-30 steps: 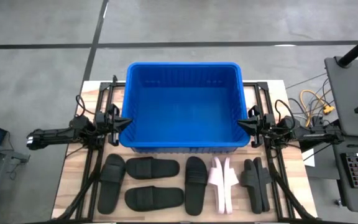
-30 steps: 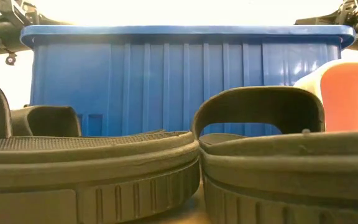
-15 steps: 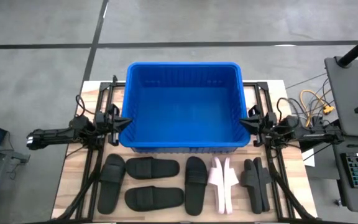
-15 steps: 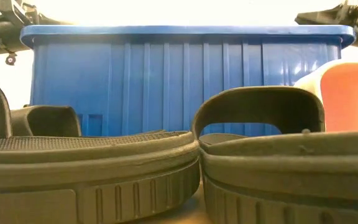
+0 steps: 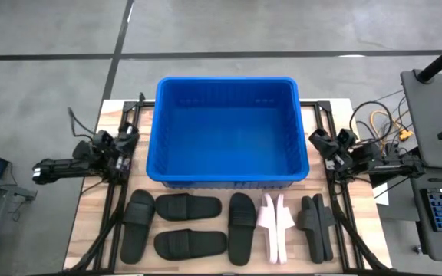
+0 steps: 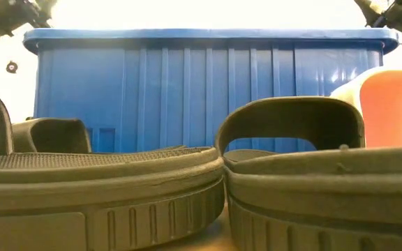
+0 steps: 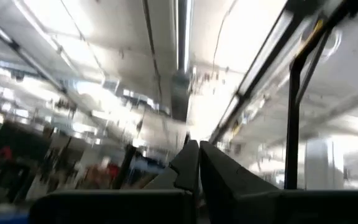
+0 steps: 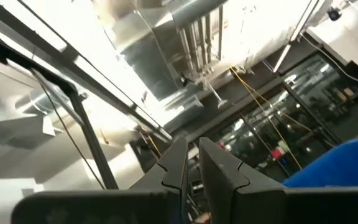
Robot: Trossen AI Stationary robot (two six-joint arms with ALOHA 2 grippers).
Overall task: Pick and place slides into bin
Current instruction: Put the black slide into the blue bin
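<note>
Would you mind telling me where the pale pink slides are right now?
In the high view, the pale pink slides lie on the table in front of the blue bin, toward the right side, between a single black slide and a stacked black pair.

So the left wrist cam is aimed way up: mostly a bright, blurry ceiling with a long strip light point(image 7: 180, 31) running along it. The left arm's two dark gripper fingers point(image 7: 196, 163) poke up from the bottom, pressed together with barely a sliver between them. A thin dark upright frame post point(image 7: 293, 118) stands off to one side. A bit of blue point(image 7: 143, 168) shows low down, too smeared to identify.
</note>
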